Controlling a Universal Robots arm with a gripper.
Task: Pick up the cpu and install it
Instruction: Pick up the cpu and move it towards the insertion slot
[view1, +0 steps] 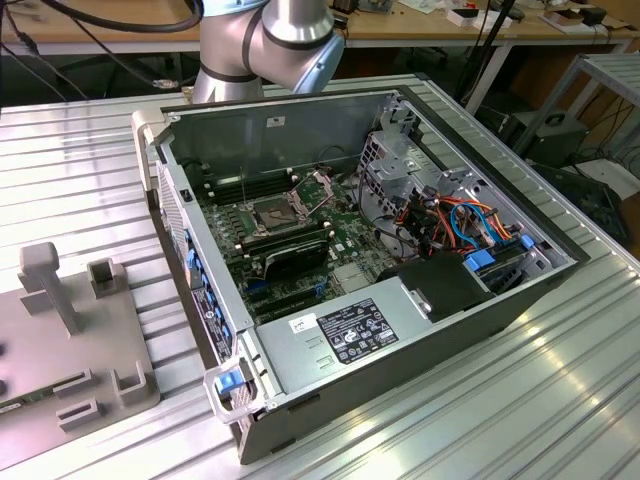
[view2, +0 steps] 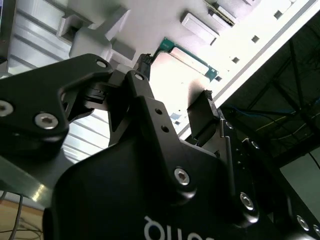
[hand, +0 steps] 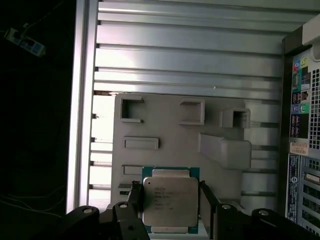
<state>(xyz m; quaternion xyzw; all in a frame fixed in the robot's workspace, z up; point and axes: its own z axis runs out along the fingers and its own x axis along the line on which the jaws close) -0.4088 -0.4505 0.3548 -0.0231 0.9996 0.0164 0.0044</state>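
The gripper is where the CPU (hand: 170, 207) is: it is held flat, metal lid up, above the fixture tray (hand: 165, 130) in the first wrist view, with the tray's empty holders beyond it. The same tray (view1: 60, 350) takes the lower left of the exterior view, on the ribbed aluminium table (view1: 480, 420).

The gripper (hand: 170, 186) straddles the chip, one side at each of two opposite edges. The second wrist view shows the gripper (view2: 176, 76) with the chip's green edge (view2: 192, 59) just past its tips. It is pinching the chip.

In the exterior view's centre the open computer case (view1: 400, 320) lies on its side. On its motherboard (view1: 340, 240) the CPU socket (view1: 275, 212) looks empty, with its retention frame (view1: 315, 180) swung up.

By my judgement the task is in its first stage: the gripper has lifted the chip, but the carry to the case and the seating in the socket are both left.
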